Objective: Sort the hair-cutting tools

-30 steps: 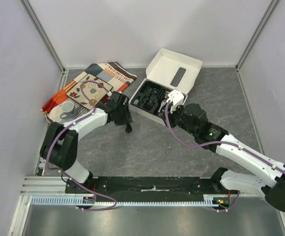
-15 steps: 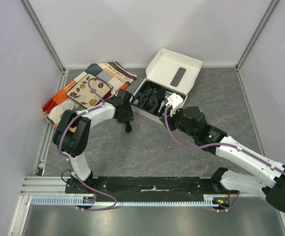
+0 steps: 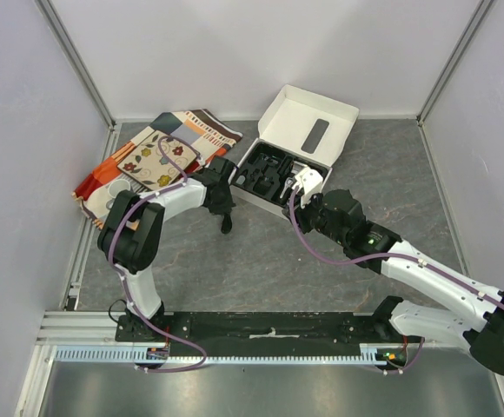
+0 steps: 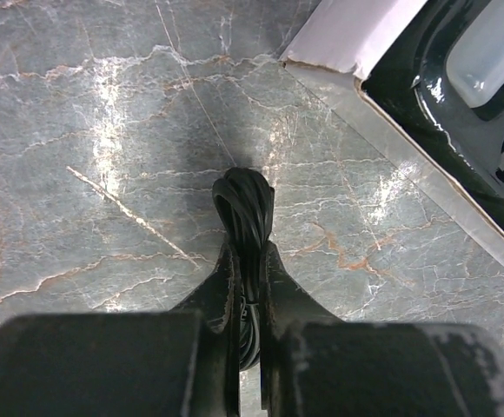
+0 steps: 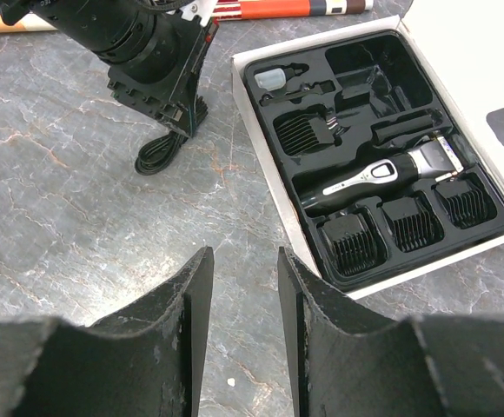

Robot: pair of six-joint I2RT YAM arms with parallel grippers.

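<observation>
Our left gripper [image 4: 248, 265] is clenching a bundled black cord [image 4: 245, 204], both fingers pressing against the sides of the coil while its looped end is sticking out past the fingertips. We are seeing that loop reaching down to the grey marble table [image 3: 261, 261], just beside the left corner of the white box [image 5: 265, 187]; whether it is actually touching the surface we cannot tell. Our right gripper [image 5: 239, 287] is standing released, its two fingers spread apart with only bare tabletop showing between them, and it is hovering over the table near the front side of the box. Inside the box, a black moulded tray [image 5: 365, 74] is holding the black-and-silver clipper [image 5: 382, 178], which is lying diagonally in the middle slot. Three comb attachments [image 5: 413, 228] are sitting in a row of pockets along the tray's right edge, and a fourth comb [image 5: 304, 132] is sitting in a pocket to the left of the clipper, near a small translucent bottle [image 5: 280, 80] in the tray's near left corner. From overhead we are seeing the lid [image 3: 300, 113] lying open beyond the tray and a patterned cloth [image 3: 161, 152] lying at the far left of the table, apart from the box.
</observation>
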